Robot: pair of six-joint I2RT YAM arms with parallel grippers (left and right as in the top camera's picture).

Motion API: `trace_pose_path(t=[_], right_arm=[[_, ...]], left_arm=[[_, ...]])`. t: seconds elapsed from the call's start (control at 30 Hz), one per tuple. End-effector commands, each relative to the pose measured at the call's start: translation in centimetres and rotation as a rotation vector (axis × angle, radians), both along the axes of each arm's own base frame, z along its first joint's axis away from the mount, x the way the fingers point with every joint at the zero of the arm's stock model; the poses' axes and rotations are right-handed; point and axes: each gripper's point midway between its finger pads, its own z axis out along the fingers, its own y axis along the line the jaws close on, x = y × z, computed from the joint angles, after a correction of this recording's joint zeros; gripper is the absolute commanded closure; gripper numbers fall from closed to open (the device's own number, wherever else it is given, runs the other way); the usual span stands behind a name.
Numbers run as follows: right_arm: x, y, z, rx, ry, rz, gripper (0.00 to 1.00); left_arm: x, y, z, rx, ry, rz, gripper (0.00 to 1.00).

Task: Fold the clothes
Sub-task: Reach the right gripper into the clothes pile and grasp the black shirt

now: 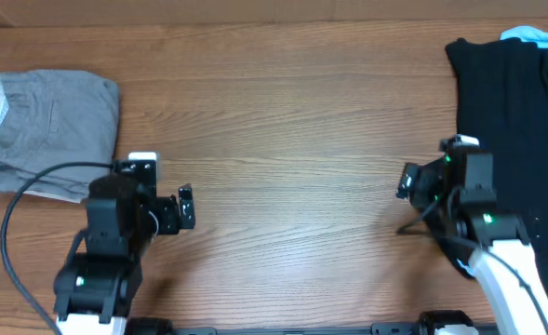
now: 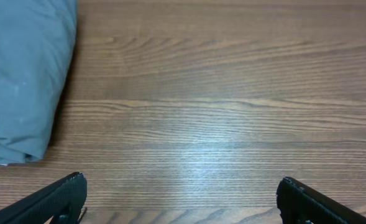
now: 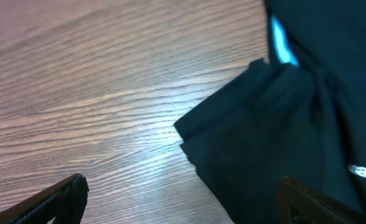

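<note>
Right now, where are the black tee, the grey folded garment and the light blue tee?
black tee (image 1: 515, 112): overhead view, its middle.
grey folded garment (image 1: 64, 126): overhead view, top face.
light blue tee (image 1: 539, 35): overhead view, exposed edge.

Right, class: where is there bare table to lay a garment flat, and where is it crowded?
Free: the middle of the table, between the folded grey garment and the black tee. Crowded: both ends, and the near edge around the left gripper and right gripper.

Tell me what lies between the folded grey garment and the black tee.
Bare wooden table, seen overhead; the left gripper and right gripper sit at that stretch's near edge.
</note>
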Motion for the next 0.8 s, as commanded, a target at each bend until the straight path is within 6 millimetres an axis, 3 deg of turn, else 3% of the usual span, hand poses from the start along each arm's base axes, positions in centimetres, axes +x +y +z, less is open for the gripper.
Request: trace_pose_path(t=[0.0,0.13,0.33,0.4,0.43,0.47,0.53,0.63,0.77], right_arm=[[1.2,0.0,-0.9,0.022,0.035,-0.015,0.0],[1.0,-2.5,-5.6,-0.04,0.197,-0.094,0.0],[1.0,-2.9,-10.5,-0.023,0.321,-0.152,0.12],[1.0,-2.9,-11.4,-0.024,0.339,-0.152,0.28],[0.9,-2.9,-11.6,-0.024,0.347,-0.152,0.46],[0.9,-2.9,-11.6,-0.023,0.348,-0.152,0.69],[1.0,-2.9,-11.5,-0.024,0.343,-0.152,0.96],[1.3,-3.0,-10.3,-0.027,0.345,-0.153,0.96],[2.6,-3.3,-5.8,-0.043,0.336,-0.157,0.96]], left_arm=[[0.5,-0.6,-0.1,-0.023,0.028,-0.011,0.0],[0.9,-0.7,-1.4,-0.021,0.077,-0.012,0.0],[1.2,-0.7,-2.7,-0.018,0.13,-0.014,0.0],[1.3,-0.8,-3.0,-0.017,0.141,-0.014,0.0],[1.3,-0.8,-3.1,-0.017,0.145,-0.014,0.0],[1.4,-0.8,-3.2,-0.016,0.149,-0.014,0.0],[1.4,-0.8,-3.4,-0.016,0.153,-0.014,0.0],[1.4,-0.8,-3.4,-0.016,0.154,-0.014,0.0],[1.4,-0.8,-3.4,-0.016,0.154,-0.014,0.0]])
